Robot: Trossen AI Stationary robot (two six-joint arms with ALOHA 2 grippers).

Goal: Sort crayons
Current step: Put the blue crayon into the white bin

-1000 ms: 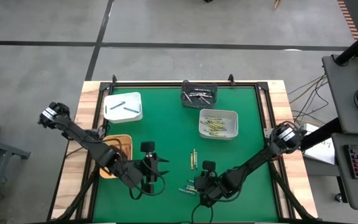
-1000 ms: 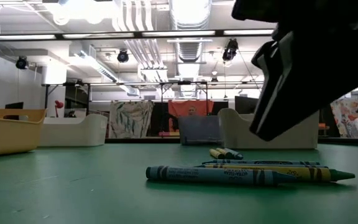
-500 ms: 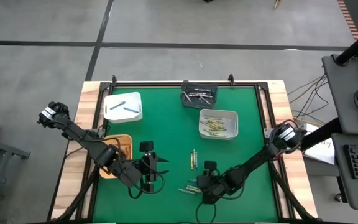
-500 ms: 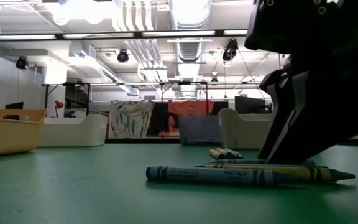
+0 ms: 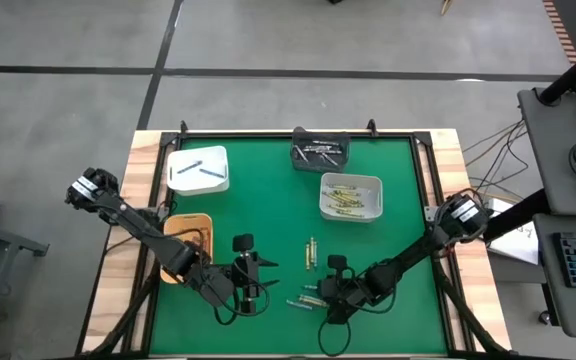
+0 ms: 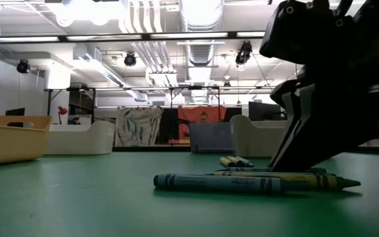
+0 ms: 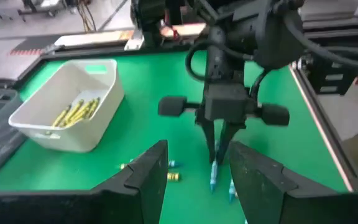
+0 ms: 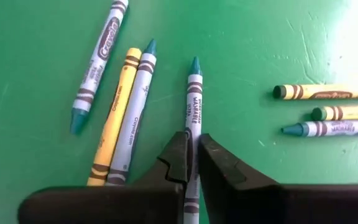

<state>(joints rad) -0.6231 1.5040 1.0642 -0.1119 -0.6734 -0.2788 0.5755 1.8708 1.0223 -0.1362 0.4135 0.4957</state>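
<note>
Right end effector (image 8: 191, 163) reaches down to the mat, clamped on blue crayon (image 8: 192, 99).

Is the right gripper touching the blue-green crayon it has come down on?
Touching. The right wrist view shows the right gripper with both fingers closed against the sides of the blue-green crayon, no gap on either side.

green table (image 5: 268, 215), teal and yellow crayons (image 8: 120, 112), black tool (image 8: 191, 158)
</note>
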